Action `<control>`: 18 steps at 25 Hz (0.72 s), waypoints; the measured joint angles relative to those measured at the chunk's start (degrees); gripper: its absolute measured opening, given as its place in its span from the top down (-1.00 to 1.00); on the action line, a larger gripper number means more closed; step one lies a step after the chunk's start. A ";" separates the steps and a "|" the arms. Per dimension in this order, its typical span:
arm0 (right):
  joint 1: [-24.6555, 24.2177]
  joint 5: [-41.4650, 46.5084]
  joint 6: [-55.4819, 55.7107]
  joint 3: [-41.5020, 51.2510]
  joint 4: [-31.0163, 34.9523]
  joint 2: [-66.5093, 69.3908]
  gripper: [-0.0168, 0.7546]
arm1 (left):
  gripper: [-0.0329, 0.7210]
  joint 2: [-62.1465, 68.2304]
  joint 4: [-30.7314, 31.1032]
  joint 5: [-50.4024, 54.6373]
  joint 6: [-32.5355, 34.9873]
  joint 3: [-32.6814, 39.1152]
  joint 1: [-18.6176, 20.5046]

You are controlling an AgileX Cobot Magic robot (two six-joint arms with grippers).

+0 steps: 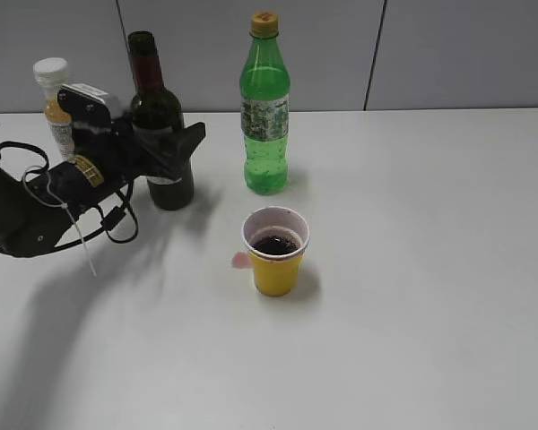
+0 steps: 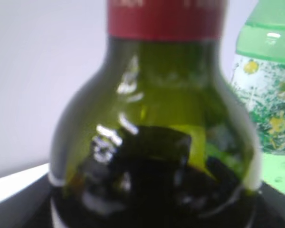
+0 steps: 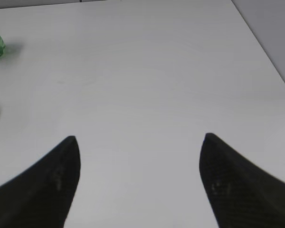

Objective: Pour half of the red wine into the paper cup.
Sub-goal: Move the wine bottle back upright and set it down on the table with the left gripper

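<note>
Your pour appears largely done. The paper cup (image 1: 275,251) stands upright near the middle of the table (image 1: 430,269) and already holds dark liquid, its surface below the white rim. The red wine bottle (image 1: 159,134) stands upright at the left rear, open at the top, with the wine line in the left wrist view sitting low on the shoulder (image 2: 152,156). Whether exactly half has gone across cannot be told from these views.

The left gripper (image 1: 172,154) sits around the bottle's body, fingers on either side of it. Whether the fingers are clamped on the glass or slackened off cannot be told. What is left, on this evidence, is to draw the arm clear.

The right gripper (image 3: 140,185) hangs over bare table with its fingers spread wide, holding nothing.

A green soda bottle (image 1: 265,112) stands behind the cup, and a small orange juice bottle (image 1: 56,103) stands behind the left arm; neither belongs to the task.
</note>
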 joint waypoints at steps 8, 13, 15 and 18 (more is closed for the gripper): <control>0.00 0.00 0.00 0.00 0.00 0.00 -0.57 | -0.75 -1.92 0.82 -0.12 0.00 1.53 0.07; 0.00 0.00 0.00 0.00 0.00 0.00 -0.57 | -0.75 -3.80 0.82 0.17 0.00 4.82 0.85; 0.00 0.00 0.00 0.00 0.00 0.00 -0.57 | -0.75 -5.08 0.82 0.35 0.27 6.31 1.21; 0.00 0.00 0.00 0.00 0.00 0.00 -0.57 | -0.75 -7.21 0.82 0.40 1.59 8.74 1.67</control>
